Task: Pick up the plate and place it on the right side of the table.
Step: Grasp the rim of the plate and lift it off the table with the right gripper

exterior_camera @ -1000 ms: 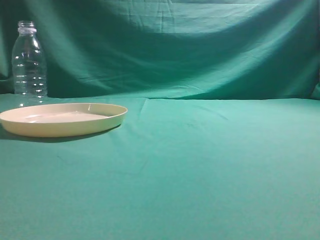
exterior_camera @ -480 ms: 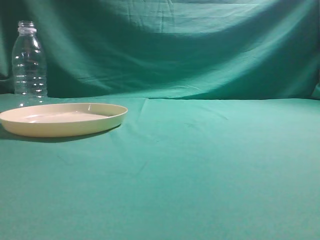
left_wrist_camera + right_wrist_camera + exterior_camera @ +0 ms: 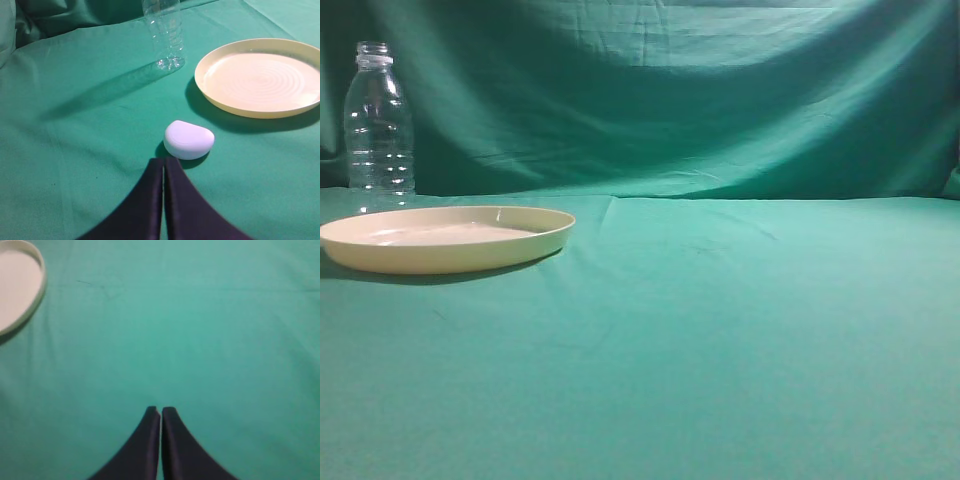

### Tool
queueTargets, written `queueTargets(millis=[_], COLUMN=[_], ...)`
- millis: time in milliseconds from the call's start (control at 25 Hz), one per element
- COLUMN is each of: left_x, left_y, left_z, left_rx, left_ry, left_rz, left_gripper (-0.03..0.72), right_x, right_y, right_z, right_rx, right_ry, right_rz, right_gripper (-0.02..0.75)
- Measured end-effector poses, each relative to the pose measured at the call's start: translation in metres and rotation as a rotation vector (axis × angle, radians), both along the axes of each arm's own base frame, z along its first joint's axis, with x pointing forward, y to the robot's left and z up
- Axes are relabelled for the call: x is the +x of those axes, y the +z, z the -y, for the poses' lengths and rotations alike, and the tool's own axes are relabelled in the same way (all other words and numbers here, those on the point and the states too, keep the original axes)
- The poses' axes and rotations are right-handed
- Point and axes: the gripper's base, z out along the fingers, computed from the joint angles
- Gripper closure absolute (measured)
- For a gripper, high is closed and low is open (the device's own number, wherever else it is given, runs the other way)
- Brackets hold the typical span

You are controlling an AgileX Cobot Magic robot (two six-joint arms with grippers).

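The cream-yellow plate (image 3: 445, 238) lies flat on the teal-green table (image 3: 720, 330) at the left of the exterior view. It also shows in the left wrist view (image 3: 260, 77) at the upper right, and its edge shows in the right wrist view (image 3: 17, 287) at the top left. My left gripper (image 3: 163, 161) is shut and empty, well short of the plate. My right gripper (image 3: 160, 410) is shut and empty over bare cloth, far from the plate. Neither gripper shows in the exterior view.
A clear plastic bottle (image 3: 378, 125) stands upright behind the plate; it shows in the left wrist view (image 3: 164, 32) too. A small white rounded case (image 3: 189, 139) lies on the cloth just ahead of the left gripper. A green cloth backdrop (image 3: 670, 90) hangs behind the table.
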Motion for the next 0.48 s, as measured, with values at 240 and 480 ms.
queueTargets(millis=[240,480], left_x=[0.000,0.000], left_y=[0.000,0.000], left_z=[0.000,0.000], left_rx=[0.000,0.000], left_ry=[0.000,0.000], left_rz=[0.000,0.000], left_gripper=[0.688,0.688], right_x=[0.047,0.089], right_y=[0.024,0.029], right_z=[-0.013,-0.075], right_rx=[0.037,-0.019], right_ry=[0.053,0.269], right_rz=[-0.013,-0.036], right_gripper=[0.738,0.738])
